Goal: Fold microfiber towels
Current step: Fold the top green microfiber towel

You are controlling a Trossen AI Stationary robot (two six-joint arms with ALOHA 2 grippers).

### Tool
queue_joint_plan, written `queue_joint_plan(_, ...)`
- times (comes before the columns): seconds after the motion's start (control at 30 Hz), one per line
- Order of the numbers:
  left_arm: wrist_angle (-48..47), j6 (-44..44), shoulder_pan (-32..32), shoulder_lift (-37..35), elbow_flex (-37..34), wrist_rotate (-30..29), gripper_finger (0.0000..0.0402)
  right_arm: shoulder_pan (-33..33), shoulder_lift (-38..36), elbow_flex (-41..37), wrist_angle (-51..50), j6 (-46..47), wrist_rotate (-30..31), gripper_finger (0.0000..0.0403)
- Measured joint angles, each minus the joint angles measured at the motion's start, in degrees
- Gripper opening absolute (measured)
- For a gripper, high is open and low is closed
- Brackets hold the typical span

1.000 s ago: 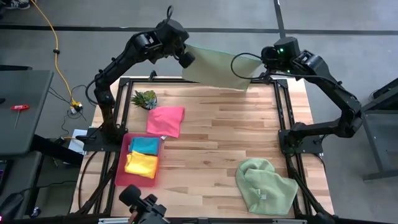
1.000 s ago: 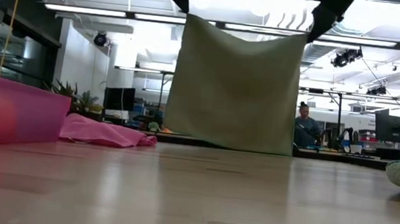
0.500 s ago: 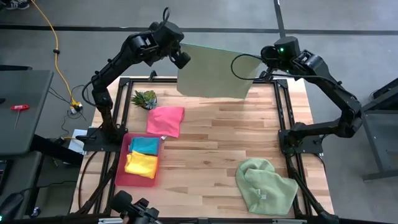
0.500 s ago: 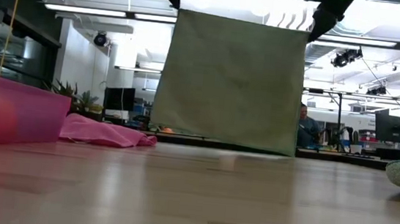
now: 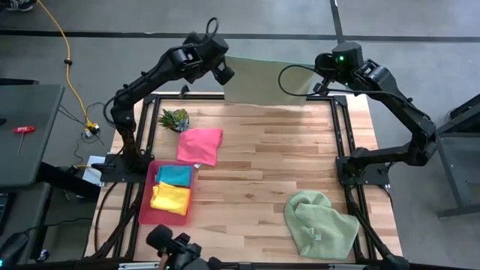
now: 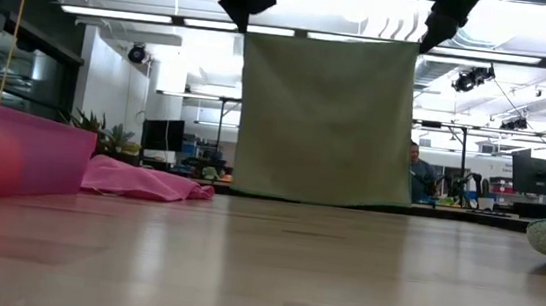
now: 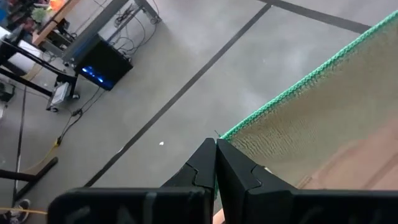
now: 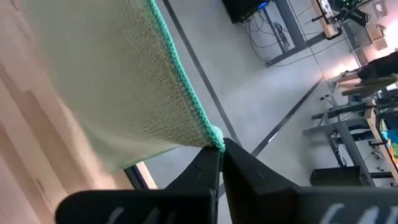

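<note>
Wood table (image 5: 262,150) w/ a big bright room behind it. I hold a pale green towel (image 6: 327,118) up by its 2 top corners at the far edge of the table. It hangs flat like a curtain, top edge going side to side between my hands, bottom edge just at the table. My left hand (image 7: 215,144) is pinched tight on one corner, my right hand (image 8: 221,148) pinched tight on the other. Next I think I lay it down flat twd the middle. Another pale green towel (image 5: 321,223) lies bunched near the front right
</note>
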Motion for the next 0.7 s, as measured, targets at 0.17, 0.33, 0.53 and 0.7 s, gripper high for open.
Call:
queue_joint_plan(0.17, 1.98, -1.33, -0.24, -0.55, -4.23, 0.06, 0.0000, 0.00, 0.00, 0.00, -1.11, 1.16, -0.01, 0.0000)
queue_joint_plan(0.33, 8.74, -1.80, -1.43, -6.39, -14.52, -0.08, 0.0000, 0.00, -0.02, -0.19, -5.41, 5.40, -2.16, 0.0000)
queue_joint_plan(0.53, 16.23, -4.25, -4.38, -17.08, -28.33, 0.12, 0.0000, 1.04, -1.32, -1.70, -6.83, 7.81, -2.76, 0.0000)
queue_joint_plan(0.7, 17.92, -7.08, -7.33, -23.37, -36.11, 2.44, 0.0000, 3.19, -2.92, -3.25, -8.50, 11.78, -4.18, 0.0000)
